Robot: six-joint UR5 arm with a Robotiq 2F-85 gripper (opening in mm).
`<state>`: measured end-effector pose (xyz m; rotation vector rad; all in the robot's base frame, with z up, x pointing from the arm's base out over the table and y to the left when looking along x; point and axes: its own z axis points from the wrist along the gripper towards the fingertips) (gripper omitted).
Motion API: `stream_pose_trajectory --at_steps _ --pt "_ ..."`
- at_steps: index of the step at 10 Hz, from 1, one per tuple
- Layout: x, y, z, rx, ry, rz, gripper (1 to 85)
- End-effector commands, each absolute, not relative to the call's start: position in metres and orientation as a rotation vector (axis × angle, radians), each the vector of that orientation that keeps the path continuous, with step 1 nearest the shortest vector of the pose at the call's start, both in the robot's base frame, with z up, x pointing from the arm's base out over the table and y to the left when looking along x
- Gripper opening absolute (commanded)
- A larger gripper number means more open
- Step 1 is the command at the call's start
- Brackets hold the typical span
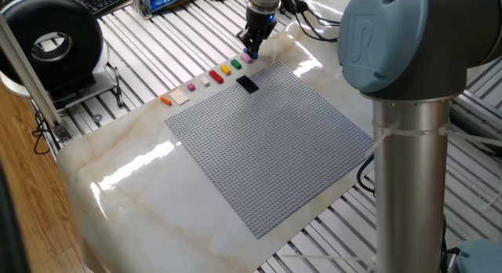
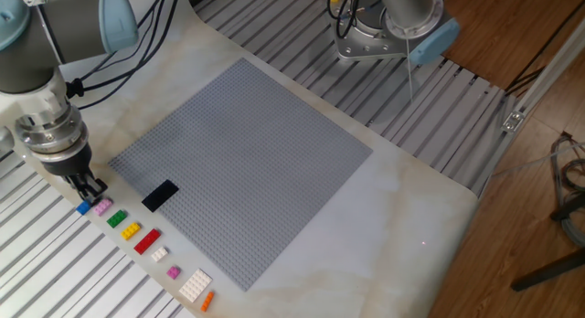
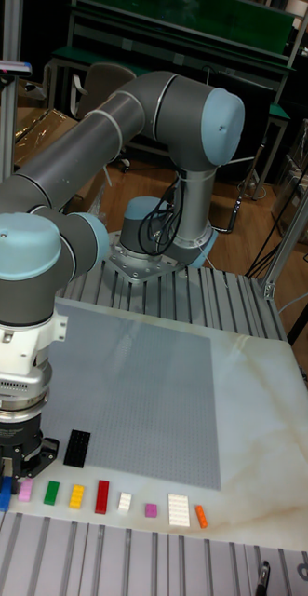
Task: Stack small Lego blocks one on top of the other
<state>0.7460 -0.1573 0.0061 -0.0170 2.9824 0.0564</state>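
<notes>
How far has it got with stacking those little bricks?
Nothing is stacked yet: the pink, green, yellow and red bricks lie singly in a row beside the grey baseplate. In hand: the gripper is down at the blue brick at the row's end; its jaws have closed on it. All stacking remains.

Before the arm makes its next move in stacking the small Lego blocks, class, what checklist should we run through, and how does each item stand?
1. Hand is at the blue block, at the end of the row: ok.
2. Hand is closed on the blue block: ok.
3. Pink block beside it is untouched: cannot tell, very close.
4. Green block, yellow block and red block lie in line, apart: ok.
5. Grey baseplate holds only the black piece: ok.
</notes>
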Motion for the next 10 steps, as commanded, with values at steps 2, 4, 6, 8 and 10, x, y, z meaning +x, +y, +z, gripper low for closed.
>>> stream_pose_trajectory --at_steps 2,4,6,8,10 --pt "0.748 -0.162 0.007 0.011 2.978 0.034 1.0" --pt "0.745 -0.165 0.009 0.014 2.987 0.019 1.0" --pt "0.74 -0.164 0.015 0.043 3.006 0.005 1.0" --pt "0.733 -0.164 0.023 0.043 3.019 0.0 1.0" --pt "0.73 -0.159 0.034 0.064 3.023 -0.009 1.0"
